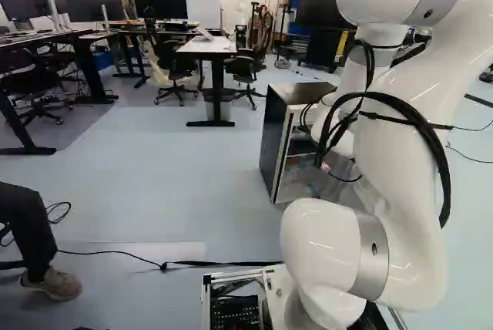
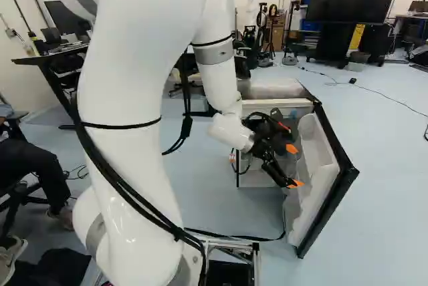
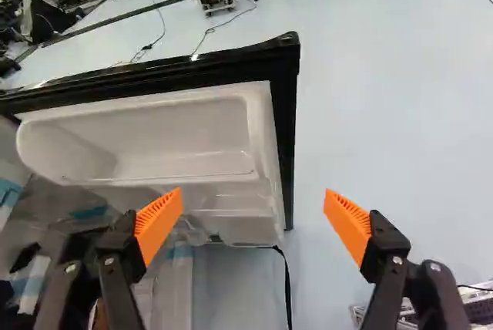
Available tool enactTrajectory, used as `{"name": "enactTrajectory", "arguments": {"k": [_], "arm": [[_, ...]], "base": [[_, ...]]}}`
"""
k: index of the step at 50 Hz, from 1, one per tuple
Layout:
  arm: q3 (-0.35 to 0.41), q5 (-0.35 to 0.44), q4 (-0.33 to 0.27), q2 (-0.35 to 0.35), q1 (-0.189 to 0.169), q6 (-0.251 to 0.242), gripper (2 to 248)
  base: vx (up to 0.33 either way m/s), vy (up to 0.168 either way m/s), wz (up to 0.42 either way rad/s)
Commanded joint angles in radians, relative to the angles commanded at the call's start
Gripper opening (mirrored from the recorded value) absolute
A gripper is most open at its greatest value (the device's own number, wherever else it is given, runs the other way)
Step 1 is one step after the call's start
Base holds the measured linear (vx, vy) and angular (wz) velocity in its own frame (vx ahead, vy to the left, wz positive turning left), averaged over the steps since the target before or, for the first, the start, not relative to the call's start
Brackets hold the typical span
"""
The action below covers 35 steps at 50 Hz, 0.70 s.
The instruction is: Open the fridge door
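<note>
The fridge (image 1: 276,141) stands on the floor (image 1: 177,191) ahead of the arm (image 2: 137,52), right of the middle of the left base view. Its door (image 2: 328,152) is open, swung well out, its pale inner side facing the pincer (image 2: 293,166). The pincer is spread wide, nothing gripped, its orange pads (image 3: 158,226) well apart. In the wrist view the door's white bin (image 3: 185,141) and dark edge lie ahead, the bin's end showing between the two fingers. A black cable (image 1: 115,252) runs along the floor near the base. Beyond the fridge are a desk (image 1: 208,45) and chairs (image 1: 176,64).
</note>
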Motion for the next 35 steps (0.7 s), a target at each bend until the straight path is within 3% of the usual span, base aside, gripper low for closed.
{"name": "enactTrajectory", "arguments": {"k": [21, 35], "arm": [[0.124, 0.039, -0.093, 0.092, 0.067, 0.000, 247], [0.140, 0.043, -0.100, 0.104, 0.076, 0.000, 247]], "base": [[0.000, 0.000, 0.000], [0.000, 0.000, 0.000]]}}
